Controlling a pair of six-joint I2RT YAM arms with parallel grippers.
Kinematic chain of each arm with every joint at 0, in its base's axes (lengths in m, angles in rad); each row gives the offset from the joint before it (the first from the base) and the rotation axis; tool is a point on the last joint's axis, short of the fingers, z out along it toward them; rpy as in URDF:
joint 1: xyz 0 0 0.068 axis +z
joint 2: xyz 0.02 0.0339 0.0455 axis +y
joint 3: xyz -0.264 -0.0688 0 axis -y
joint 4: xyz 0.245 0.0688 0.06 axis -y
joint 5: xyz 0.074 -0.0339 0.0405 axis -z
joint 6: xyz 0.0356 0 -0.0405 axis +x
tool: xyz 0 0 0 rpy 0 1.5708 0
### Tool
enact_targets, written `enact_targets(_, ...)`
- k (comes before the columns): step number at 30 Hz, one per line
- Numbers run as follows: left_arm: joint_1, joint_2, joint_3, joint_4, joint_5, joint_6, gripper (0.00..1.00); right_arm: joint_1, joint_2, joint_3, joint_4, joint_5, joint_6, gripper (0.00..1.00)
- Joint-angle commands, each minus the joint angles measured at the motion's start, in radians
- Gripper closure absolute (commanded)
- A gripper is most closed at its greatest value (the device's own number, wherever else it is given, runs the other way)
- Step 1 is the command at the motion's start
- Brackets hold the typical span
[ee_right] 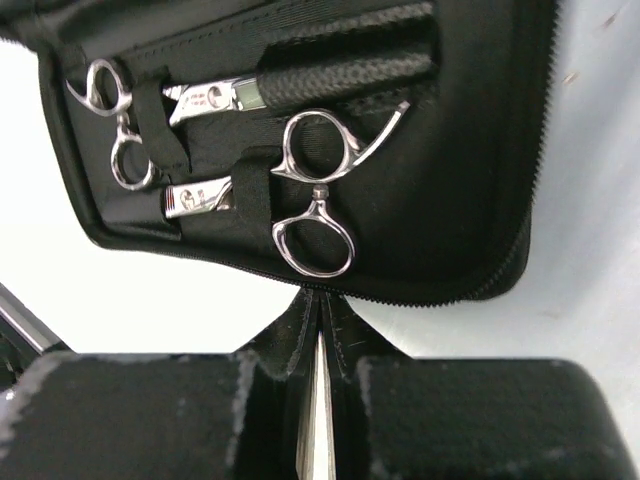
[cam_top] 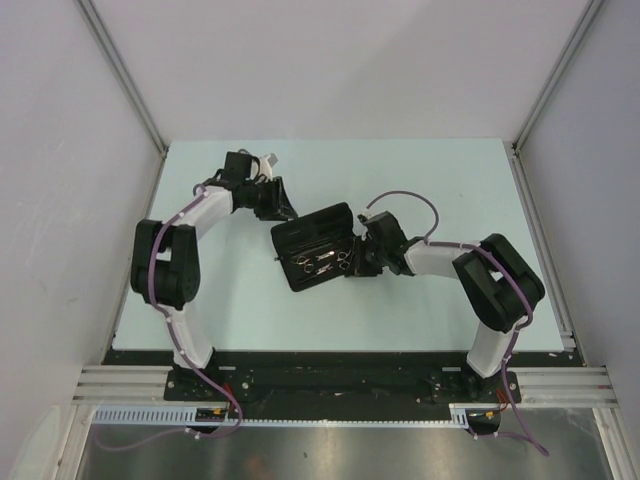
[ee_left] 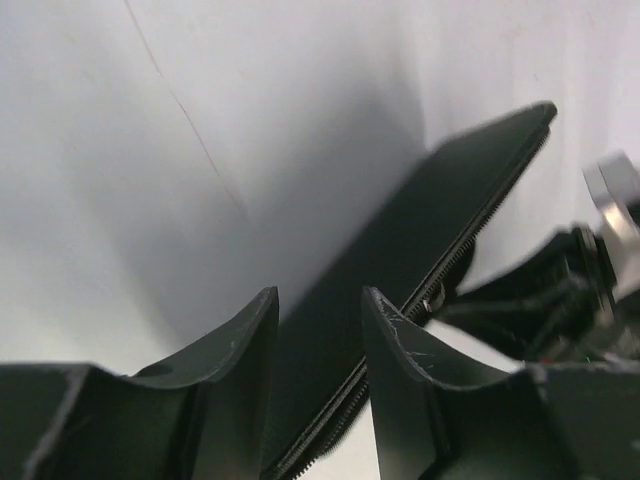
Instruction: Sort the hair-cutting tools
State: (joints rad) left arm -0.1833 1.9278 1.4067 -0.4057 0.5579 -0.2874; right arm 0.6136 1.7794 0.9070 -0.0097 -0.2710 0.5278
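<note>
The black case [cam_top: 312, 238] lies open at mid-table, its lid raised at the far side. Two silver scissors [cam_top: 322, 262] sit strapped inside it. In the right wrist view one pair [ee_right: 318, 195] is near the case's front rim and the other [ee_right: 122, 125] is at the left. A black ribbed piece [ee_right: 350, 75] lies above them; I cannot make out the combs. My right gripper [ee_right: 320, 297] is shut, with its tips touching the case's zipper rim [ee_right: 430, 290]. My left gripper [ee_left: 320, 295] is open, and the lid's [ee_left: 420, 230] zipper edge runs between its fingers.
The pale green table [cam_top: 420, 180] is walled by white panels with metal posts on three sides. The left arm [cam_top: 165, 260] bends over the left side and the right arm [cam_top: 495, 280] over the right side. A cable [cam_top: 410, 197] loops above the right wrist.
</note>
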Motion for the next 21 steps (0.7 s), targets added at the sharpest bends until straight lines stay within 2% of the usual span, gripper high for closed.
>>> enact_targets(1, -0.036, -0.154, -0.144, -0.010, 0.080, 0.001, 0.56, -0.046, 0.095, -0.039, -0.003, 0.092, -0.012, 0.94)
enact_targets(10, -0.117, -0.314, -0.379, 0.064, 0.086, -0.025, 0.55, -0.092, 0.129, -0.028, 0.091, 0.055, 0.017, 0.84)
enact_targets(15, -0.117, -0.332, -0.410, 0.073, 0.092, -0.038, 0.54, -0.163, 0.169, 0.032, 0.134, -0.025, 0.005, 0.69)
enact_targets(18, -0.119, -0.316, -0.411, 0.073, 0.097, -0.042, 0.54, -0.184, 0.204, 0.096, 0.134, -0.101, -0.018, 0.58)
enact_targets(19, -0.120, -0.313, -0.413, 0.071, 0.086, -0.042, 0.54, -0.186, 0.207, 0.113, 0.135, -0.129, -0.041, 0.51)
enact_targets(21, -0.125, -0.317, -0.417, 0.071, 0.057, -0.041, 0.53, -0.189, 0.193, 0.122, 0.117, -0.166, -0.046, 0.48)
